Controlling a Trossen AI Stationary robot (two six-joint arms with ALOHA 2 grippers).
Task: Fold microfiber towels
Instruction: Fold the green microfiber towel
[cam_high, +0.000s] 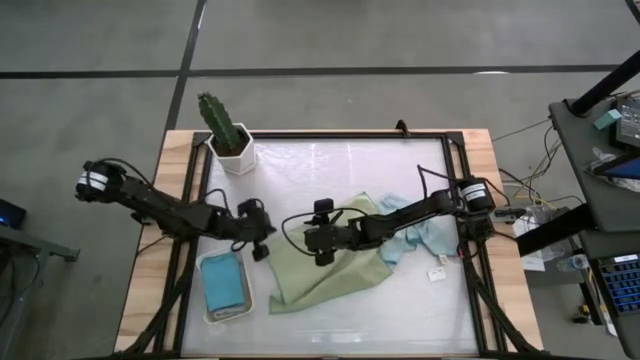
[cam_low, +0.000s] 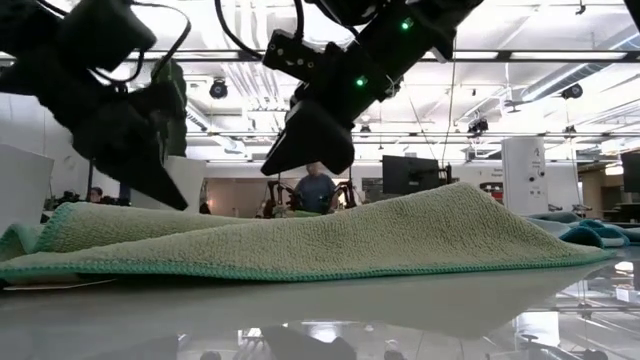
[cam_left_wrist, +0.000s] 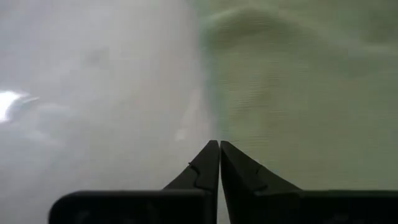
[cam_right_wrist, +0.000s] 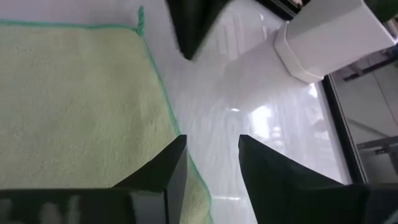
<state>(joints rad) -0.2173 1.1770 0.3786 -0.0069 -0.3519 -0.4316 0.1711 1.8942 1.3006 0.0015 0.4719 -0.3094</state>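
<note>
A sage green towel (cam_high: 330, 275) lies spread on the white table, humped in the middle in the low view (cam_low: 400, 235). My right gripper (cam_right_wrist: 211, 149) hangs open just above the towel's left edge (cam_right_wrist: 163, 106), clear of it (cam_low: 310, 150). My left gripper (cam_left_wrist: 219, 152) is shut and empty, hovering over bare table beside that same edge (cam_high: 266, 238). Pale blue and teal towels (cam_high: 415, 240) lie bunched under my right arm. Another teal towel (cam_high: 222, 280) lies folded in a white tray.
The white tray (cam_high: 207, 300) sits at the near left of the table. A cactus in a white pot (cam_high: 230, 140) stands at the far left corner, also seen in the right wrist view (cam_right_wrist: 323, 43). A black frame (cam_high: 340, 134) borders the table.
</note>
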